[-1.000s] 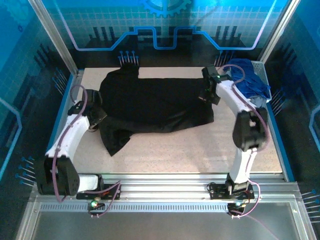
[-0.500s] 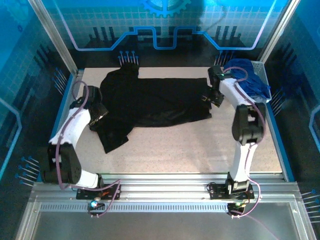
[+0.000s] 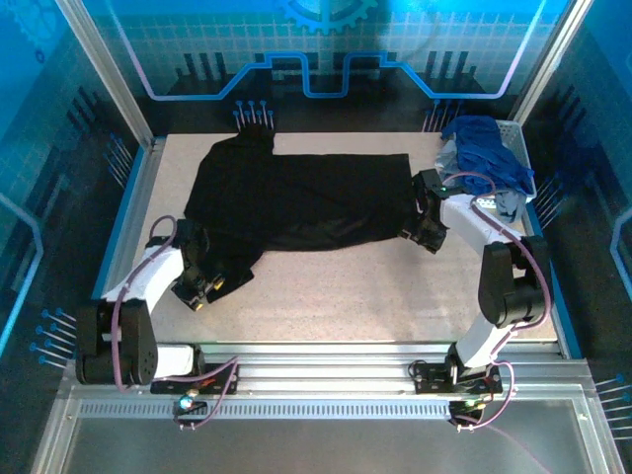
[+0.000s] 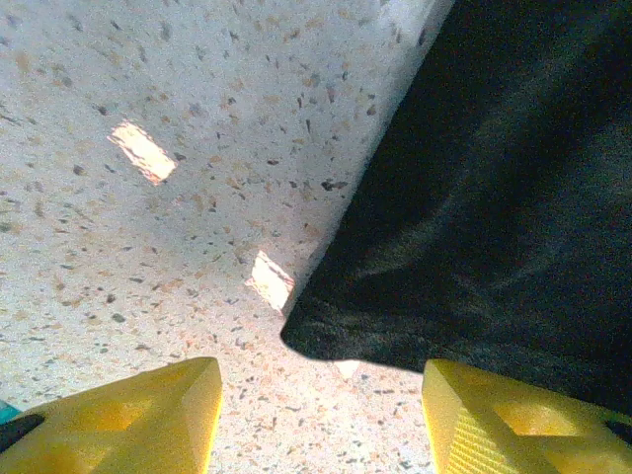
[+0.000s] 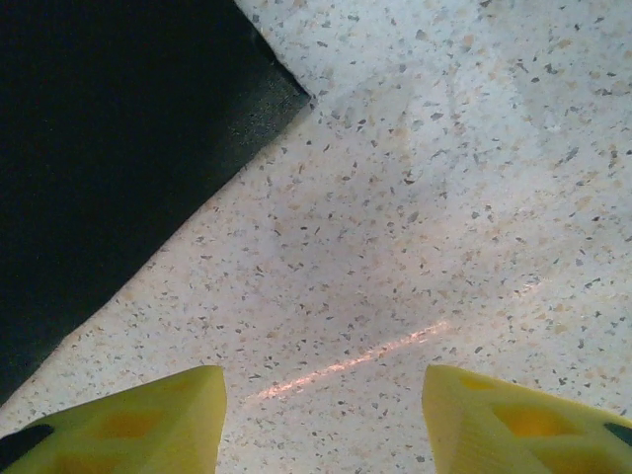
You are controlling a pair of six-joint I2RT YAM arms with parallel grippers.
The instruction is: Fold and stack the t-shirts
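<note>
**Black t-shirt [image 3: 296,197] lying crosswise, one near corner ahead of each gripper**

It is lying spread over the far half of the surface [image 3: 346,296], with its long axis running left to right. The royal blue t-shirts [image 3: 484,148] are sitting heaped in the basket [image 3: 515,128] at the far right.

The left gripper [image 3: 202,283] is hovering released at the shirt's near-left end. In the left wrist view a cloth corner is lying just ahead, almost centred between the parted yellow fingertips [image 4: 148,420].

The right gripper [image 3: 432,232] is also hanging released, at the near-right corner. In the right wrist view that corner is lying further ahead and off to the left.

Judging by this, the left side is sitting better lined up for a pinch, while the right is needing a shift toward the cloth.
</note>
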